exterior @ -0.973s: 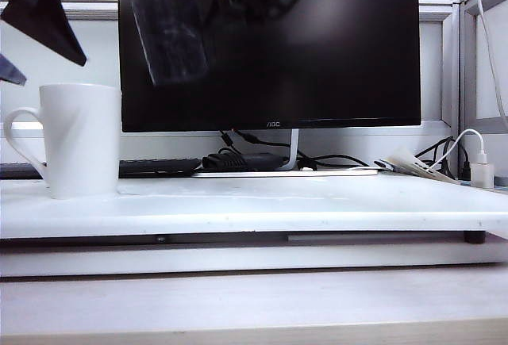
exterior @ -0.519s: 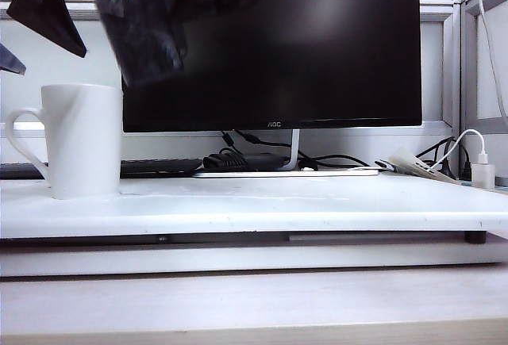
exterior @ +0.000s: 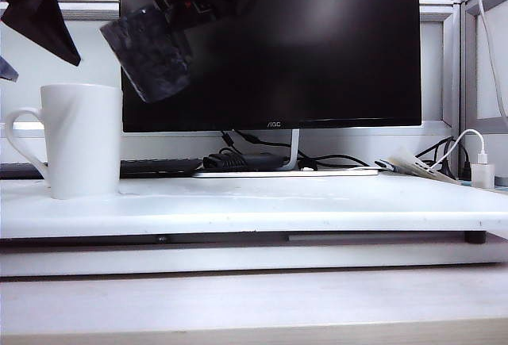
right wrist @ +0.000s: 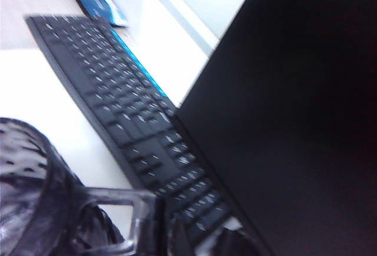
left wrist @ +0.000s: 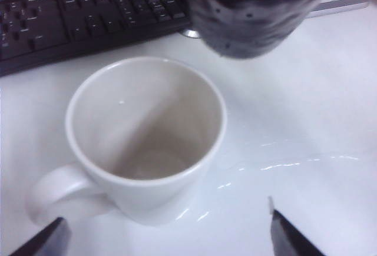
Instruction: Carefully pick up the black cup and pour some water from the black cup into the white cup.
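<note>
The white cup [exterior: 79,139] [left wrist: 147,138] stands upright at the table's left, handle pointing left. The black cup [exterior: 147,55] [left wrist: 253,15] [right wrist: 35,191] hangs tilted in the air just above and to the right of the white cup's rim. My right gripper [exterior: 194,0] [right wrist: 171,232] is shut on the black cup's handle. My left gripper [exterior: 40,12] [left wrist: 168,241] hovers open above the white cup, with nothing between its fingertips [left wrist: 291,238]. No water shows as a stream; the inside of the black cup is partly hidden.
A black monitor [exterior: 270,44] fills the back, with a keyboard [left wrist: 70,15] [right wrist: 118,115] and cables [exterior: 238,159] below it. A power strip and white charger [exterior: 480,172] sit at the far right. Shiny wet-looking streaks [left wrist: 283,165] lie on the table [exterior: 278,202] beside the white cup.
My right gripper has carried the black cup leftward and slightly down toward the white cup, tilting it more. The left gripper and white cup stay put.
</note>
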